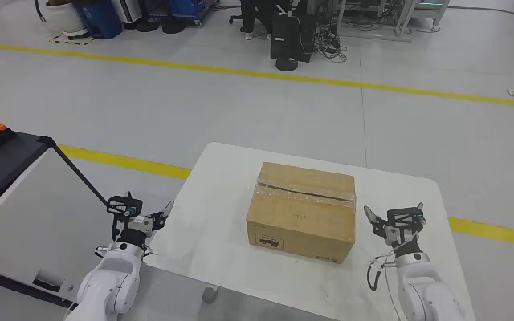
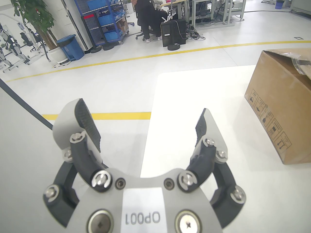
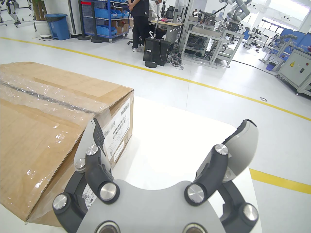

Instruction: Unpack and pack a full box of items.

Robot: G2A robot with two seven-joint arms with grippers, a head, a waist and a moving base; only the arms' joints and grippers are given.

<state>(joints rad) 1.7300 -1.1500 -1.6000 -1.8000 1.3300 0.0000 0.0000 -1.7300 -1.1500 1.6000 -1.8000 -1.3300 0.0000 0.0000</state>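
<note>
Brown cardboard made up the box (image 1: 301, 210), which sat closed about the middle of the white worktop (image 1: 210, 241), its long sides roughly parallel to the near edge. Clear tape (image 3: 36, 95) ran wrinkled along the top seam and down over one end, holding the flaps shut, so unpacking looked not yet begun. The left end effector (image 2: 143, 112) hung at the worktop's left edge, toward the near-left corner. Its fingers were spread wide with nothing between them, and the box stood well apart from it. The right end effector (image 3: 170, 124) hovered by the right edge, likewise wide and empty, near the box end that carried a white label (image 3: 119, 127) but apart from it. The central placement probably served to keep the box within reach of both arms. The two end effectors, one on each side, low and open, read as a ready stance from which either could come in at the tape or a flap. The tape's loose, crinkled lie suggested it might lift at an end.
</note>
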